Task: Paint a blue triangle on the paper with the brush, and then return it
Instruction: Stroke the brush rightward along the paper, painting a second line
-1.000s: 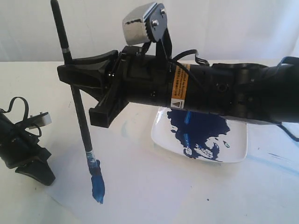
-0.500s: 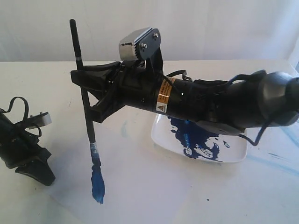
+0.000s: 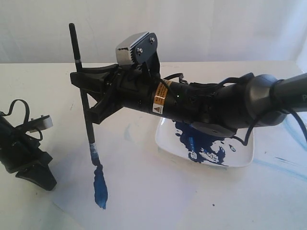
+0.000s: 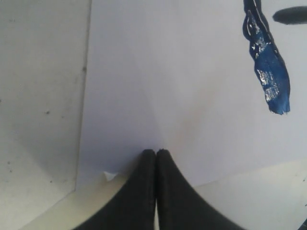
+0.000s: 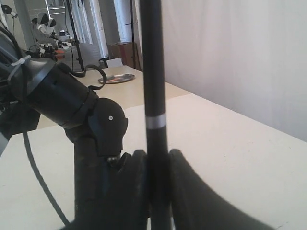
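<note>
Lower now, the right tool (image 3: pixel 82 93) clamps the near-upright brush (image 3: pixel 88 122), bristles apparently touching the paper (image 3: pixel 144 191) directly below; left tool (image 4: pixel 156 153) sits clenched, empty.

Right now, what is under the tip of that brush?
A wet blue stroke on the paper. The brush bristles cover whatever lies directly beneath them.
</note>
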